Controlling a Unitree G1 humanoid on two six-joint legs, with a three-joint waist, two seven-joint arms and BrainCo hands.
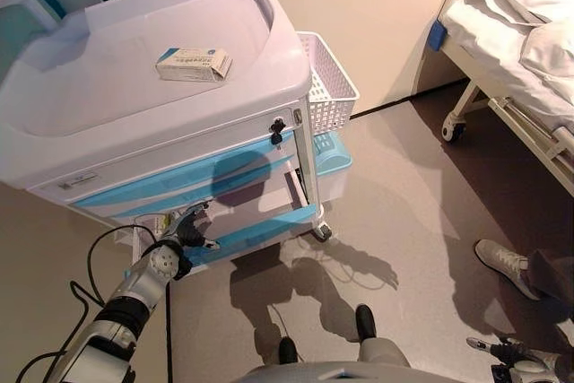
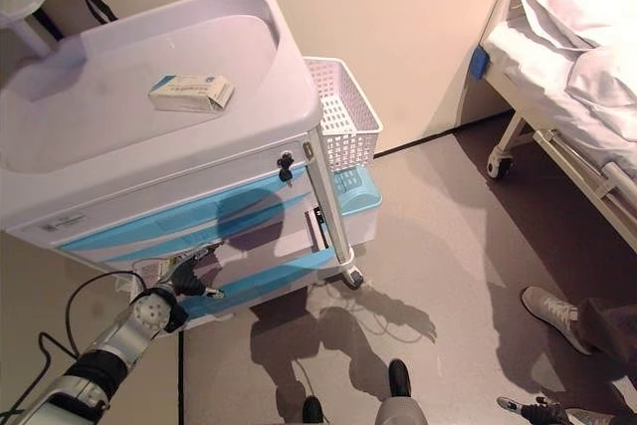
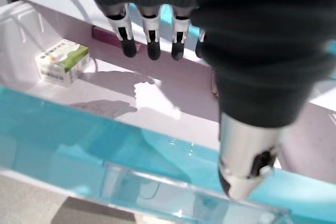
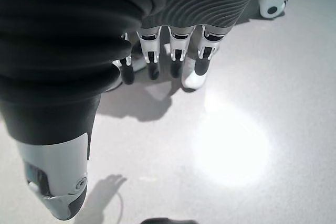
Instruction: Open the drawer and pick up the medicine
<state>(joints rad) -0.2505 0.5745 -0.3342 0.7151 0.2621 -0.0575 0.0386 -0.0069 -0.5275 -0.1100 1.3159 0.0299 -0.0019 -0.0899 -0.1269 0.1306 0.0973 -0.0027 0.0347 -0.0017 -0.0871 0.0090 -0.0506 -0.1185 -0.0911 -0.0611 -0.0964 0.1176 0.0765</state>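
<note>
1. Right hand [image 4: 173,51]: low beside the robot, fingers relaxed, nothing held, floor and a person's shoes past them.
2. Left hand [image 3: 152,35]: over the pulled-out drawer [image 3: 79,145], fingers straight, empty.
3. Medicine box [image 3: 62,62]: lying in a drawer corner, clear of the fingers.
4. Second box [image 1: 194,64] on the cart top [image 1: 90,69].
5. Bed [image 1: 520,51] far right.

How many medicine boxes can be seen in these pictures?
2. One medicine box lies on top of the cart. A second, green-and-white box lies inside the open drawer, beyond the left hand. More may be hidden elsewhere in the drawers.
</note>
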